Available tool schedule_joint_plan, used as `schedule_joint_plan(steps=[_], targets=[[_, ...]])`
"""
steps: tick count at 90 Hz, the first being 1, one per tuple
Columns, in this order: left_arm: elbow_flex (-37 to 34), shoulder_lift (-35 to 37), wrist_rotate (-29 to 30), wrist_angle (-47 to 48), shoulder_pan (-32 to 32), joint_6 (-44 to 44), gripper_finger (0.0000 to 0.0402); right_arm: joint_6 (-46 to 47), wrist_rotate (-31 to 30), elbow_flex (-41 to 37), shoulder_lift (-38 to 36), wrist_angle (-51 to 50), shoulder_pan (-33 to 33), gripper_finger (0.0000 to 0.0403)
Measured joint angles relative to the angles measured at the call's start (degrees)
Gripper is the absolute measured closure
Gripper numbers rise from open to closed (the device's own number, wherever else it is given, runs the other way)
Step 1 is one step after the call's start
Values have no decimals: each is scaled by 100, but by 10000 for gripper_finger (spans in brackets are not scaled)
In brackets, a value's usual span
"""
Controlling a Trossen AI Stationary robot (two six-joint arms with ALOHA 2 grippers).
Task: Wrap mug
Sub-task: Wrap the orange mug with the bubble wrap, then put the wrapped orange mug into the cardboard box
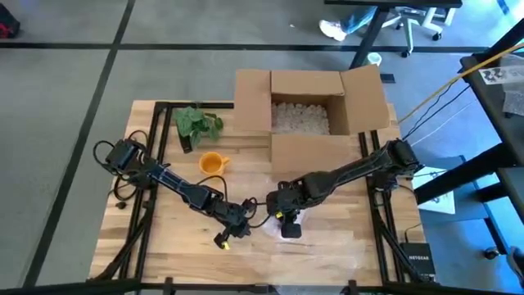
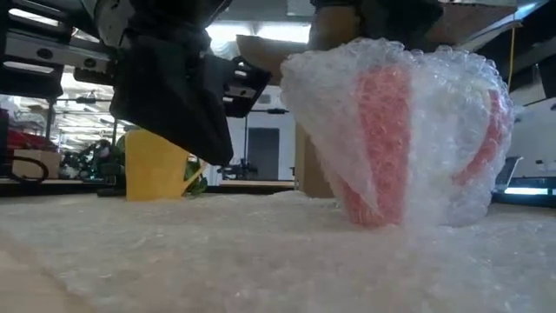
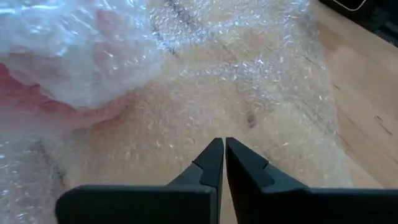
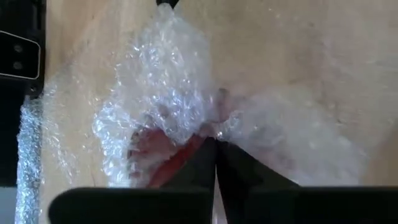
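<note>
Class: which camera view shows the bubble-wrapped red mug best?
The low view: the mug stands side-on, red showing through its wrap. The high view has it under the right gripper; both wrist views catch only patches of red.

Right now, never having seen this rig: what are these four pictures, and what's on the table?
Two dark robot arms work at a wooden table. One picture looks straight down, one looks level across the tabletop, and one sits on each wrist. On the table: a red mug half-wrapped in clear bubble wrap, a yellow cup, a green leafy plant and an open cardboard box of white packing filler. The left tool is shut, empty, over the bubble wrap sheet. The right tool is shut, pinching the wrap at the mug.
</note>
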State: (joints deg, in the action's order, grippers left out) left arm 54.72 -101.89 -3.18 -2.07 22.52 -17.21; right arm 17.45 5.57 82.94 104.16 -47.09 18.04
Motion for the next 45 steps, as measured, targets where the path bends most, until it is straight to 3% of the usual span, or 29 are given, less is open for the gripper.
schedule_joint_plan(steps=[45], targets=[[0,0,0,31,2,13,402,401,-96,767,-20,-677,641,392]])
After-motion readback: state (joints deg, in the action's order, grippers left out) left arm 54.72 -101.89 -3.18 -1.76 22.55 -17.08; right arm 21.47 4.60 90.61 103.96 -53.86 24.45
